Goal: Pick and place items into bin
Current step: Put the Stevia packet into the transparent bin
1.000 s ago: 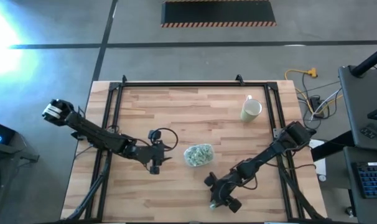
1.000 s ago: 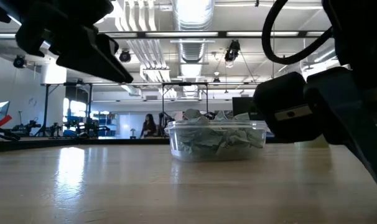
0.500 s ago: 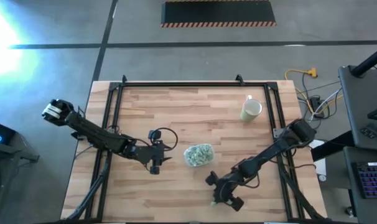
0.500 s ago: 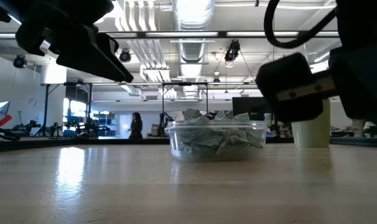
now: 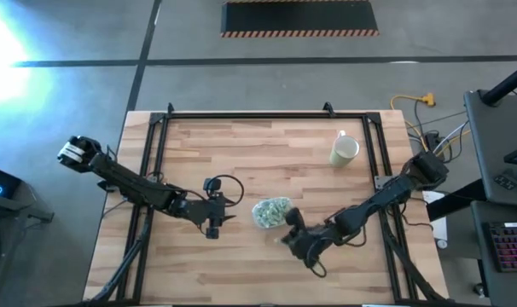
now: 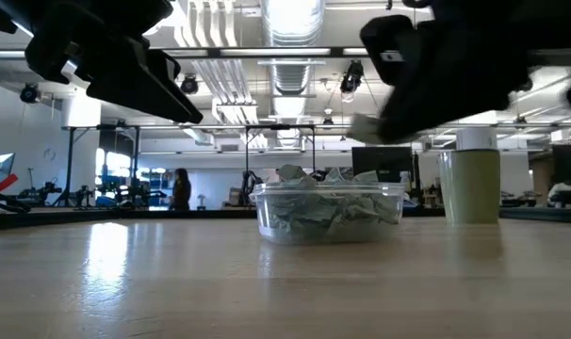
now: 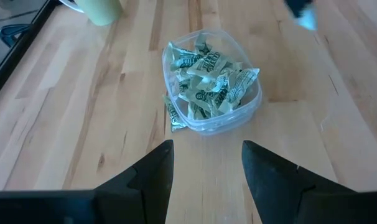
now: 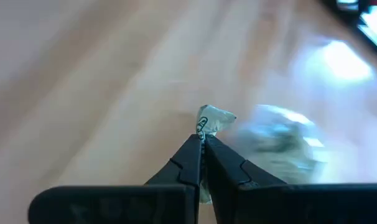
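Pinching one small whitish crinkly wrapped candy (image 8: 214, 118), the right gripper (image 5: 286, 238) has its two dark fingers (image 8: 190, 160) pressed tightly together on the wrapper, which sticks out past their tips. Seen from above, this gripper sits just beside the small shallow clear plastic oval bin (image 5: 271, 211), at about the bin's 4 o'clock, near the middle of the pale wooden plank tabletop (image 5: 267, 153). In the level view from tabletop height, the dark right gripper (image 6: 380, 118) hangs above the surface and to the right of the bin (image 6: 329, 212), a pale scrap showing at its lower edge.

The bin holds a heap of pale-green and whitish wrapped candies (image 7: 208, 78), piled up to its rim and a little over it. One more wrapped candy (image 7: 175, 117) lies at the bin's outer wall, touching it.

The left gripper (image 5: 212, 223) hovers at the bin's 9 o'clock, near it but apart, and its fingers (image 7: 152, 176) stand part open and grasp nothing; the bin shows between them farther off.

A cream-coloured mug (image 5: 345, 151) stands upright at about 1 o'clock from the bin, well apart from it, near the tabletop's far right edge. A person (image 6: 181, 188) stands far back in the room beyond the tabletop.
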Robot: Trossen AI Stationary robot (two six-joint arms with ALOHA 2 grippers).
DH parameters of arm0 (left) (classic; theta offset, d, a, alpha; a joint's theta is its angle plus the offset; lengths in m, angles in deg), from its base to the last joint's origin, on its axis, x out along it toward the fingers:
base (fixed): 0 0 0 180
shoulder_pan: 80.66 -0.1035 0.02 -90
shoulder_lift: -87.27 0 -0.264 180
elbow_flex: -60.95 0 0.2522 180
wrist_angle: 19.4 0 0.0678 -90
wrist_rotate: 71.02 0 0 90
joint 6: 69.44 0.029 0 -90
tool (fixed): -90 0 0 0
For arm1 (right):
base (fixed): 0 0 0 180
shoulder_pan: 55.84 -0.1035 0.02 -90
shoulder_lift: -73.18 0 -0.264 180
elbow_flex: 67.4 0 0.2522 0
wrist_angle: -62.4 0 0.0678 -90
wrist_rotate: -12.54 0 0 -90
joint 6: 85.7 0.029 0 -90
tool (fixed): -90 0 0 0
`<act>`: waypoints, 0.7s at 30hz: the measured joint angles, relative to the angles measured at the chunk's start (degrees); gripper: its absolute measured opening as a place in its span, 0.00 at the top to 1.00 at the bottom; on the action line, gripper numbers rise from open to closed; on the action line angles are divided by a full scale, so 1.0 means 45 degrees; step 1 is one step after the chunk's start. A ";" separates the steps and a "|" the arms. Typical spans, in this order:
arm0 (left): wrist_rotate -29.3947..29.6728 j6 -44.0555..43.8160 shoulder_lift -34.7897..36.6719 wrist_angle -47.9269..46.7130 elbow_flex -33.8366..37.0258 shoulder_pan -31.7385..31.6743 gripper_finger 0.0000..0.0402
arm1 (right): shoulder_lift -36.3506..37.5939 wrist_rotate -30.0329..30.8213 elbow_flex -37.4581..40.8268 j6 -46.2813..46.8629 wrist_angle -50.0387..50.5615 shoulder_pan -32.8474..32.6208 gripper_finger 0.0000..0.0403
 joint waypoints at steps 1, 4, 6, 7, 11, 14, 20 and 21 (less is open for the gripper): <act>-0.0002 0.0020 0.0000 -0.0001 0.0000 0.0000 0.57 | 0.0027 0.0405 0.0000 -0.0169 -0.0116 0.0169 0.97; 0.0000 0.0087 0.0000 0.0005 0.0000 0.0000 0.57 | 0.0039 0.0716 0.0000 -0.0307 -0.0157 0.0837 0.97; 0.0000 0.0091 0.0000 -0.0005 0.0000 0.0000 0.57 | -0.0011 0.0723 0.0000 -0.0178 -0.0167 0.1354 0.97; 0.0000 0.0092 0.0000 0.0003 0.0000 0.0000 0.57 | -0.0028 0.0721 0.0005 -0.0115 -0.0150 0.1595 0.97; 0.0000 0.0097 0.0005 -0.0005 0.0000 0.0000 0.57 | -0.0010 0.0725 0.0010 0.0091 -0.0155 0.2275 0.97; 0.0001 0.0097 0.0005 -0.0001 0.0000 0.0000 0.57 | 0.0003 0.0619 0.0015 0.0227 -0.0159 0.2474 0.97; 0.0000 0.0092 0.0010 -0.0005 0.0000 0.0000 0.57 | -0.0031 0.0297 0.0021 0.0271 -0.0076 0.2555 0.91; 0.0002 0.0097 0.0010 -0.0005 0.0000 0.0000 0.57 | -0.0021 0.0294 0.0024 0.0267 -0.0062 0.2546 0.89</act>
